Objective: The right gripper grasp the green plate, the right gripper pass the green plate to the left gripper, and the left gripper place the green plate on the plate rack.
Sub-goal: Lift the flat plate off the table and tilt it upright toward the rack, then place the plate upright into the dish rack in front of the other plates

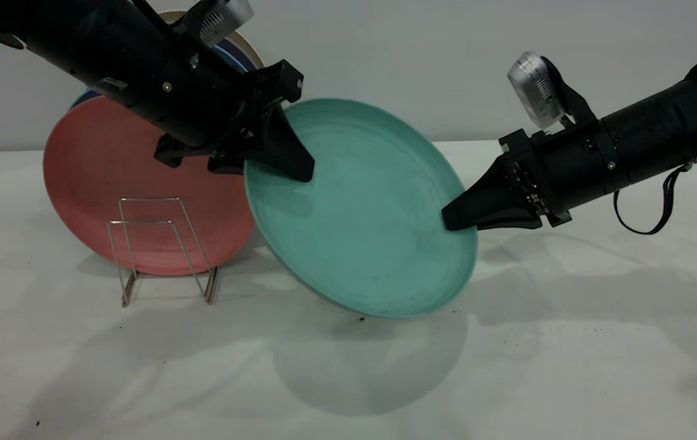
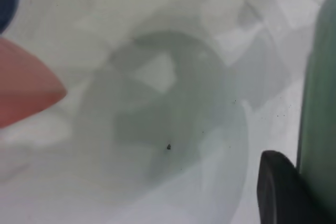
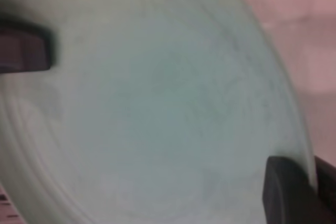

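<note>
The green plate (image 1: 360, 208) hangs tilted above the table, held at two opposite edges. My left gripper (image 1: 299, 171) comes down from the upper left and is shut on the plate's upper left rim. My right gripper (image 1: 457, 220) reaches in from the right and is shut on the plate's right rim. In the right wrist view the plate (image 3: 157, 108) fills the picture and its rim passes between my right fingers (image 3: 286, 195). In the left wrist view one finger (image 2: 278, 190) lies against the plate (image 2: 320, 103). The plate rack (image 1: 165, 244) stands on the table to the left of the plate.
A salmon-pink plate (image 1: 104, 177) leans upright behind the front loops of the rack. Dark blue plates (image 1: 82, 98) and a beige plate (image 1: 253, 55) stand behind it. The white table (image 1: 568, 342) stretches to the front and right.
</note>
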